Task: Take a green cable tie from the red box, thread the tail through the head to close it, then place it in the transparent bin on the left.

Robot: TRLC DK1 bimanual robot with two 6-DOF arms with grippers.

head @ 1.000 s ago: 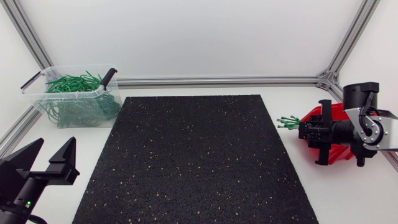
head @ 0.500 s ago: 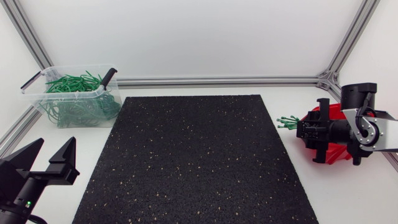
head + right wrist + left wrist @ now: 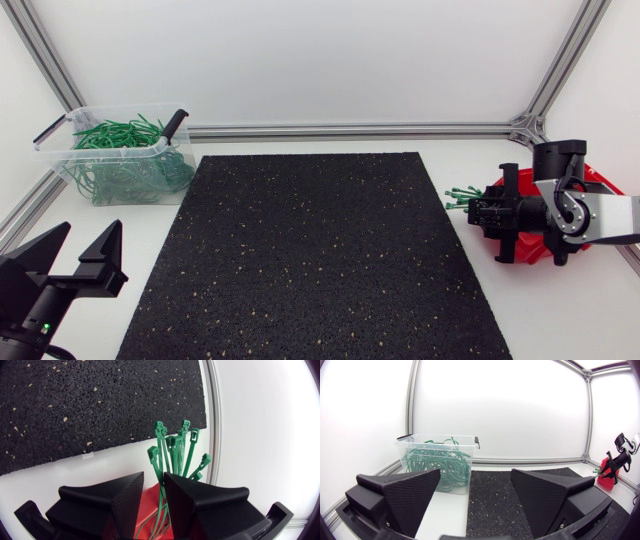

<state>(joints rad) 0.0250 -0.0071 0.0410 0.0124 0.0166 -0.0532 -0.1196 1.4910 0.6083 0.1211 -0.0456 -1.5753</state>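
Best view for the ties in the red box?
Right wrist: the ties fan out just ahead of the claw. Head view shows only tips past the arm; left wrist, mostly the distant box.

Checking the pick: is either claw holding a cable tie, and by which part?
Left claw holds nothing. Green ties pass through the right claw behind their heads; whether pinched cannot be told.

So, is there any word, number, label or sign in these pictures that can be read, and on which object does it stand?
None: no text can be read in any view.
The transparent bin, the red box, the green cable ties and the black mat show no print.
The left claw and the right claw are plain matte black, with no marking visible.
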